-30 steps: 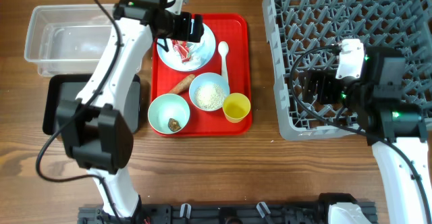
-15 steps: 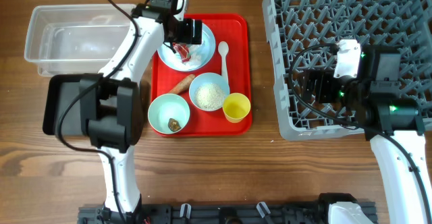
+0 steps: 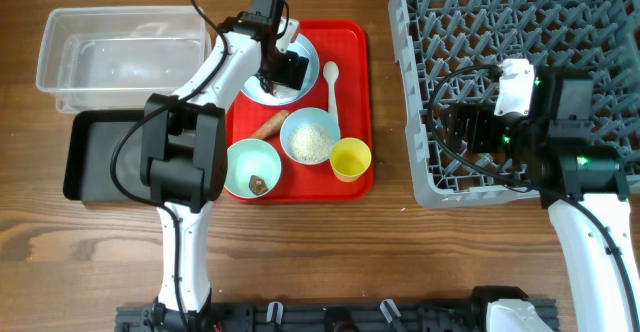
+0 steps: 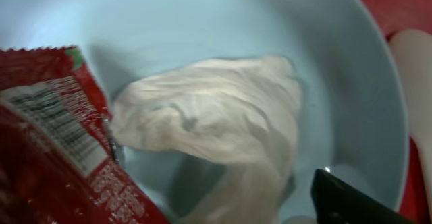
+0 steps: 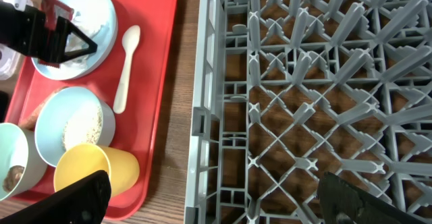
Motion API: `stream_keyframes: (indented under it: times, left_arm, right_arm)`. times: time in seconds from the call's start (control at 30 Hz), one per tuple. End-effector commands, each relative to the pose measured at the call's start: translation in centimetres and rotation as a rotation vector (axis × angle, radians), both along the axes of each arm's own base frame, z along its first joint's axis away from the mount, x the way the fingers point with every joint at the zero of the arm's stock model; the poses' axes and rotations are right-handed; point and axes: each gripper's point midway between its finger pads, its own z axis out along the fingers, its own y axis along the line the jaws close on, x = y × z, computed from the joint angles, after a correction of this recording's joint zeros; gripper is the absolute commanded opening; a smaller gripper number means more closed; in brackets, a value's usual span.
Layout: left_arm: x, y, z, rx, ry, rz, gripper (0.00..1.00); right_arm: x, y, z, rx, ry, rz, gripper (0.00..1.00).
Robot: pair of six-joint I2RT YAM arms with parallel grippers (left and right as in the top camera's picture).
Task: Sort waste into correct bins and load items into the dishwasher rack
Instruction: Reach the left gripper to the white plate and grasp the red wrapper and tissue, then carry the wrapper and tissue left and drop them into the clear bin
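A light blue plate (image 3: 313, 60) at the back of the red tray (image 3: 350, 42) holds a crumpled white napkin (image 4: 216, 123) and a red wrapper (image 4: 47, 136). My left gripper (image 3: 283, 69) is down in the plate, open, with the napkin between its fingers (image 4: 216, 210); only its right finger shows in the wrist view. My right gripper (image 5: 216, 204) is open and empty above the front left corner of the grey dishwasher rack (image 3: 520, 32). On the tray are a white spoon (image 3: 331, 87), a carrot (image 3: 268, 124), a bowl of rice (image 3: 310, 137), a yellow cup (image 3: 351, 158) and a teal bowl (image 3: 250, 167) with a food scrap.
A clear plastic bin (image 3: 120, 52) stands at the back left and a black bin (image 3: 100, 152) in front of it. Bare wooden table lies between the tray and the rack (image 5: 324, 82).
My left arm has swung right and its gripper has dropped into the plate, over the wrapper and napkin. The black bin is still partly covered. The right arm has not moved.
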Motion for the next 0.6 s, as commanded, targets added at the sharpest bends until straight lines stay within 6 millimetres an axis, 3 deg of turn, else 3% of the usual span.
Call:
stream_keyframes:
  times: [0.0, 0.07, 0.17, 0.37, 0.47, 0.57]
  left_arm:
    - [-0.6, -0.3, -2.5, 0.024, 0.045, -0.06, 0.62]
    - [-0.8, -0.2, -2.7, 0.026, 0.051, -0.06, 0.45]
    - [-1.0, -0.1, -2.8, 0.029, 0.061, -0.058, 0.05]
    - [-0.9, 0.8, -2.3, 0.054, 0.059, 0.021, 0.04]
    - [-0.1, 1.9, -0.4, 0.056, 0.033, 0.112, 0.04]
    - [0.8, 2.7, 2.9, 0.025, -0.013, 0.177, 0.04]
  right_arm:
    - [0.3, 0.5, 0.5, 0.018, -0.006, 0.01, 1.0]
    - [0.3, 0.4, 0.5, 0.018, -0.007, 0.01, 1.0]
    - [0.3, 0.4, 0.5, 0.018, -0.008, 0.01, 1.0]
    - [0.3, 0.4, 0.5, 0.018, -0.008, 0.01, 1.0]
    - [0.3, 0.4, 0.5, 0.018, -0.008, 0.01, 1.0]
    - [0.3, 0.4, 0.6, 0.018, -0.009, 0.01, 1.0]
